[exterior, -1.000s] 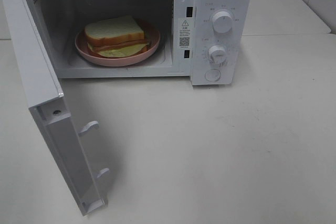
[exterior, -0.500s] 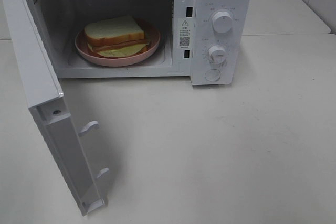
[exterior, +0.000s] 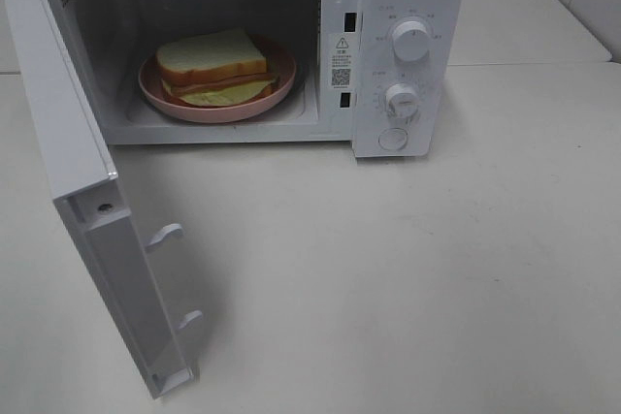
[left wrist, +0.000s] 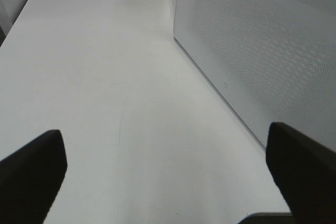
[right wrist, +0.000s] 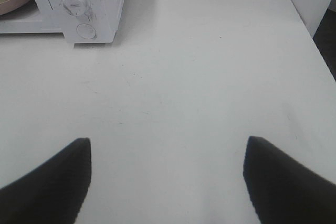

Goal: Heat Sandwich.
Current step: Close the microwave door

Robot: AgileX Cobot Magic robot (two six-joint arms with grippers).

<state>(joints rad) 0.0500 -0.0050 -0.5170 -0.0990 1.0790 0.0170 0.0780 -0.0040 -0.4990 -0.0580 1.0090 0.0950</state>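
**Surroundings.** We list one white microwave (exterior: 408, 55) at the back of a pale, matte bench (exterior: 408, 278). Its door (exterior: 78, 172) is swung fully open on the hinge side and juts out over the bench in front of the microwave, with two hooked latches (exterior: 165, 234) on its inner edge. The control panel, on the side away from the hinge, carries an upper knob (exterior: 411, 41), a lower knob (exterior: 400, 100) and a round button (exterior: 393, 139) below them. A printed label (exterior: 341, 60) sits on the frame between cavity and panel. Nothing stands before the cavity mouth.

**Task item.** The sandwich (exterior: 213, 65) lies on a round pink plate (exterior: 160, 99) in the middle of the cavity floor.

**Grippers.**
- Left gripper (left wrist: 165, 182): jaws spread wide and empty over bare bench. It is on the outer side of the door, whose perforated face (left wrist: 252, 51) stands just beside it and screens the cavity.
- Right gripper (right wrist: 168, 182): jaws spread and empty above the bench, well out from the microwave's panel side. From there the plate's rim (right wrist: 13, 3) just shows inside the cavity. The sandwich is well apart from both grippers.

**Materials.**
- Sandwich: square white bread with tan crust, over a reddish ham layer and a pale yellow-green filling.
- Plate: smooth with a raised rim.
- Microwave: glossy white casing with ridged round knobs.
- Jaws: dark and blunt-tipped.
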